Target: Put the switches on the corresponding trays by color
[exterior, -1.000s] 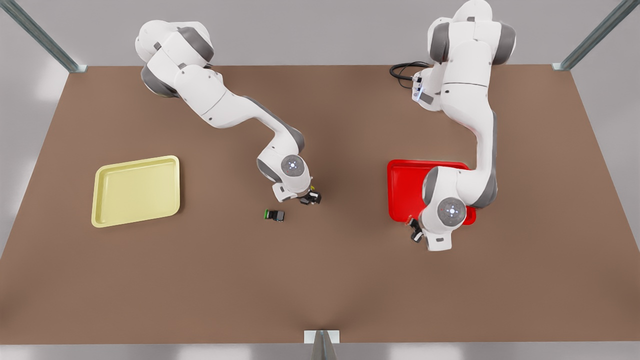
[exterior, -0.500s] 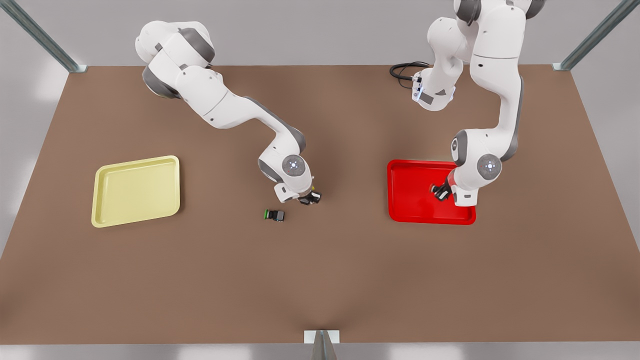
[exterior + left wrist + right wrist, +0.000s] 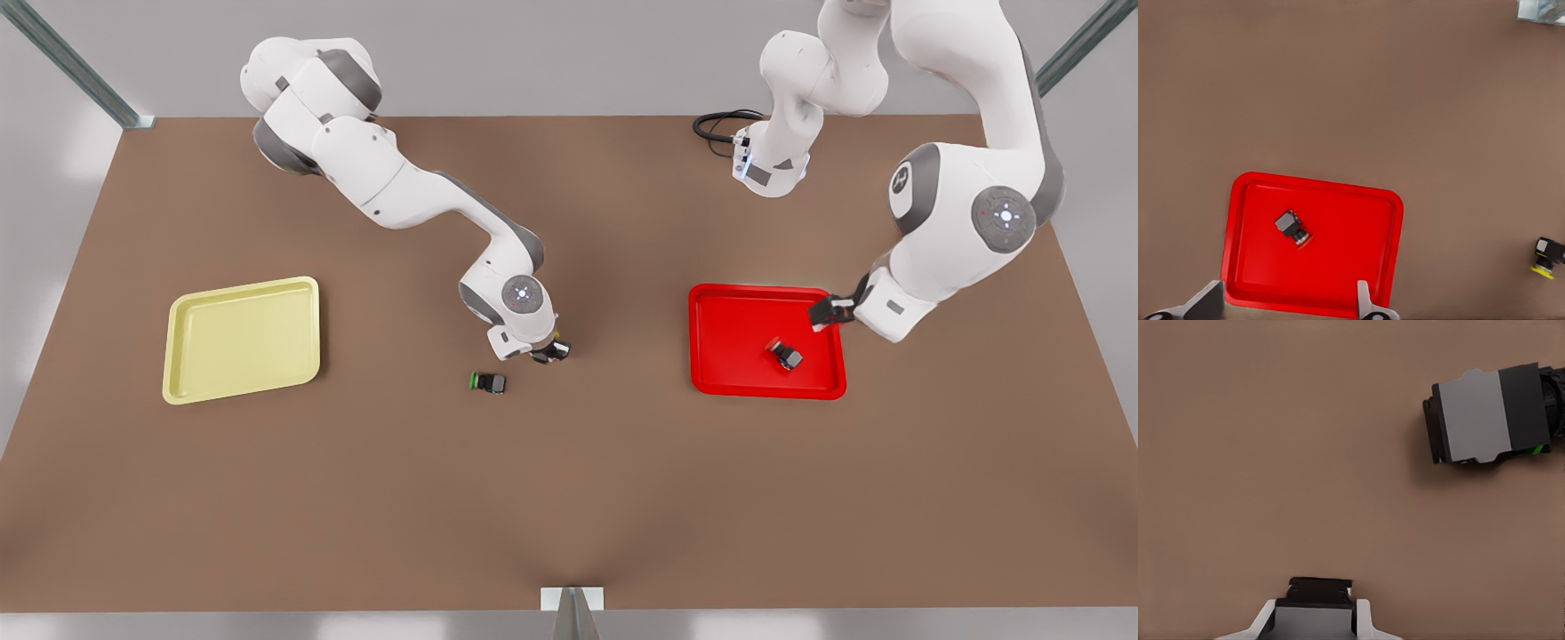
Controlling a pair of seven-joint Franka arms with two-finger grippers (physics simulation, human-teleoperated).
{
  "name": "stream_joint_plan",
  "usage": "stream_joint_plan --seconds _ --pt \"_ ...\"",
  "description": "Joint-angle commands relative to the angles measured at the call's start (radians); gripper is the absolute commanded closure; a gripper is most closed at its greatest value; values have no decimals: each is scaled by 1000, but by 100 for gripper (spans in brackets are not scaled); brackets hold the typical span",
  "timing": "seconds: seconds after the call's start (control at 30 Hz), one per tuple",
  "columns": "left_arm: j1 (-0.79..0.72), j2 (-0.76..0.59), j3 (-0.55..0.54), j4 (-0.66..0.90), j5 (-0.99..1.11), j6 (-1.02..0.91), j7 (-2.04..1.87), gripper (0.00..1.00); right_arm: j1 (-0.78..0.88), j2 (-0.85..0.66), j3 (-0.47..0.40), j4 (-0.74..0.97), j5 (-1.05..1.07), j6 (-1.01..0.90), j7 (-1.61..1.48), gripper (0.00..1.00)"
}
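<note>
Two switches are concerning you, and one looks settled: the red switch (image 3: 785,354) is lying on its side in the red tray (image 3: 720,373), below your left hand (image 3: 827,313). That hand is hanging over the tray's rim with its fingers (image 3: 1205,303) standing apart and gripping nothing. I judge that arm can wait there.

The step in hand is the yellow switch (image 3: 556,338). Your right hand (image 3: 551,353) is sitting low over the table (image 3: 569,498), and its fingers appear to be clamped on the switch's dark body, seen between them in the right wrist view. The green-capped switch (image 3: 489,382) is lying just beside this hand, apart from it, on the side toward the yellow tray (image 3: 240,342), which is well apart from the hand.

- Lifting straight up first should be keeping you from brushing the green-capped one.
- Carrying high enough should be clearing the tray's raised rim.
- Opening low over the tray's middle should be stopping the small body from rolling or bouncing out.
</note>
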Motion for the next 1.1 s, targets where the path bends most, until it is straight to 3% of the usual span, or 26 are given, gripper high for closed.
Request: stream_joint_plan --seconds 0.0,0.03,0.1,0.2,0.23,0.47,0.63,0.77,0.87,1.07 --pt "-3 4 -1 21 24 -14 22 0 0 0 0 0 -1 -1 0 51" --pt "8 18 -34 78 49 -56 97 0 0 0 0 0 -1 -1 0 51" --pt "223 48 -277 154 113 -57 122 0 0 0 0 0 -1 -1 -1 51" --pt "421 51 -518 171 204 -54 122 0 -8 -17 0 -6 1 -5 -12 51" --pt "438 51 -541 171 207 -51 122 0 -9 -29 0 -9 1 -7 -12 51" --pt "459 64 -577 171 248 -54 104 0 -120 -252 5 -178 7 -88 -168 50" --pt "459 64 -577 170 247 -57 105 0 -265 -451 -18 -333 174 -150 -576 50" --pt "459 67 -577 170 247 -57 104 0 -362 -540 -55 -422 190 -154 -776 50" --pt "458 65 -577 170 247 -59 102 0 -436 -621 -110 -489 196 -180 -969 50" --pt "459 70 -577 165 239 -57 104 0 -492 -707 -426 -543 196 -237 -1492 50"
